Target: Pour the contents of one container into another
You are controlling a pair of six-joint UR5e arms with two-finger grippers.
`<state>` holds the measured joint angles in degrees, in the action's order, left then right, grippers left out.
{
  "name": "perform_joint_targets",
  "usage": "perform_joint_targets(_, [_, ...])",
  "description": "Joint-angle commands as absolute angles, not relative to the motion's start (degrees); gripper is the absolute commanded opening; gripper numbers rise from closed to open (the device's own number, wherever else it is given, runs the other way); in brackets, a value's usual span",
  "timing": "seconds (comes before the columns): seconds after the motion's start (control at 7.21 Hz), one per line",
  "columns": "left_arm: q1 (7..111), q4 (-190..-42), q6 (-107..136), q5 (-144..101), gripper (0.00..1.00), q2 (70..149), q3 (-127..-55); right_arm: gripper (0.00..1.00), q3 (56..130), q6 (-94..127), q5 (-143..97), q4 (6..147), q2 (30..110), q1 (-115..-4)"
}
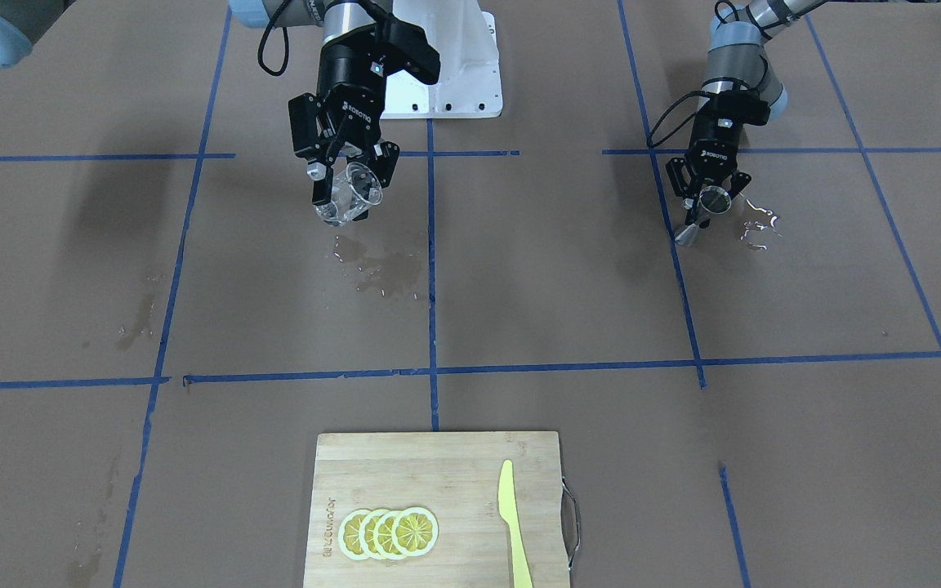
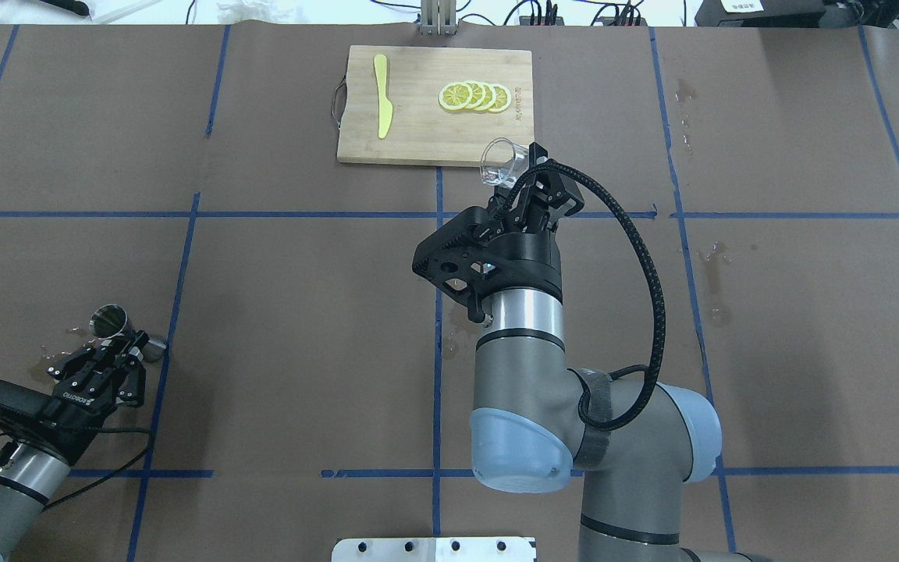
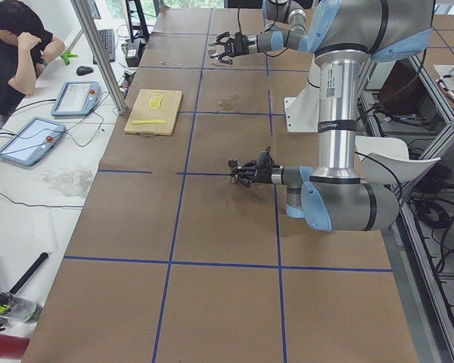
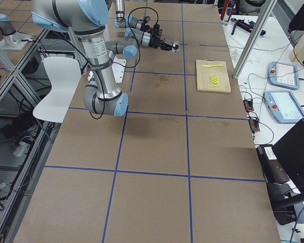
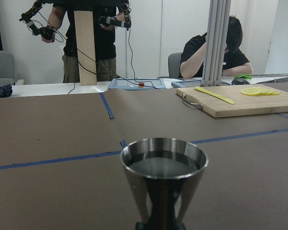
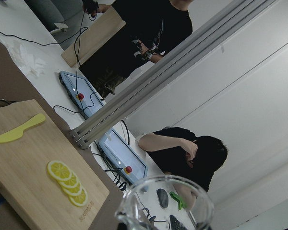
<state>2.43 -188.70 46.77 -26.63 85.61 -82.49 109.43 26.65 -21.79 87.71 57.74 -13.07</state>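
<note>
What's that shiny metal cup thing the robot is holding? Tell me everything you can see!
It is a small shiny steel jigger, shaped like an hourglass: two cones joined at a thin waist. The top cone opens upward with a round rim, and something dark and flat, likely liquid, sits inside. It stands upright. The left gripper pinches it at the waist, low over the brown table. Whether its bottom touches the table, I cannot tell. Small wet splashes glint beside it.

Left pincer [image 1: 711,202], right pincer [image 1: 350,186]: both clamped.
</note>
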Motion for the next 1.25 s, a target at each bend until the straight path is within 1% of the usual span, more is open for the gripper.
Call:
perform_joint_targets(0.0, [2.37,-188.79,46.76,-26.63,0.1,85.61,-82.44,0.0,109.42,26.72,-21.8,87.71,57.74,-13.1])
perform_joint_targets(0.14, [2.46,-188.79,46.76,-26.54,0.14,85.61,-82.53,0.0,109.42,26.72,-21.8,87.71,57.74,-13.1])
perform_joint_targets(0.28, [2.46,-188.79,46.76,-26.54,0.22,85.61,-82.44,0.0,109.51,26.72,-21.8,87.71,57.74,-13.1])
perform_joint_targets(0.42, [2.46,-188.79,46.76,-26.54,0.26,85.61,-82.44,0.0,109.51,26.72,-21.8,87.71,57.74,-13.1])
perform_joint_targets(0.55, [2.37,-188.79,46.76,-26.54,0.28,85.61,-82.44,0.0,109.51,26.63,-21.8,87.71,57.74,-13.1])
perform_joint_targets(1.11, [2.37,-188.79,46.76,-26.46,0.29,85.61,-82.35,0.0,109.51,26.63,-21.8,87.71,57.74,-13.1])
